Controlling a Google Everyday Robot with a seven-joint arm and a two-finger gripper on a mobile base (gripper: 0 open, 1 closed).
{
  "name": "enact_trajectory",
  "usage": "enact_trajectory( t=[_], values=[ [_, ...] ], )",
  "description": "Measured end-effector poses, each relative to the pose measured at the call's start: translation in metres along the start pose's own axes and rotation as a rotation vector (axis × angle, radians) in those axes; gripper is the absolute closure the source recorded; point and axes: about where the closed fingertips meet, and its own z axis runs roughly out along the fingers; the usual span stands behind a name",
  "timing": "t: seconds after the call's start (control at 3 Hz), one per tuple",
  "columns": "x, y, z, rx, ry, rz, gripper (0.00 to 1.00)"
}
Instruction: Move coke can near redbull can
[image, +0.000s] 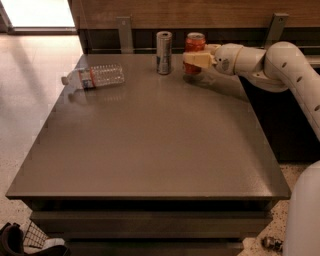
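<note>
The coke can (195, 42) is red with a silver top and stands upright at the back of the table, right of centre. My gripper (195, 59) reaches in from the right and is shut on the coke can around its middle. The can's base is at or just above the tabletop; I cannot tell which. The redbull can (163, 46) is slim and silver-blue. It stands upright a short gap to the left of the coke can, not touching it.
A clear plastic bottle (95, 76) lies on its side at the back left of the brown table (150, 145). A wooden wall with metal brackets (125, 34) runs right behind the table. My white arm (280, 62) spans the right back corner.
</note>
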Motion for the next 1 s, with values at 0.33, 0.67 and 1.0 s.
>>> enact_trajectory(
  t=[0.33,0.67,1.0],
  values=[
    [0.013,0.005,0.001,-0.005,-0.002,-0.011,1.00],
    [0.023,0.009,0.002,-0.011,0.007,-0.033,1.00],
    [0.023,0.011,0.006,-0.016,0.007,-0.033,0.82]
  ],
)
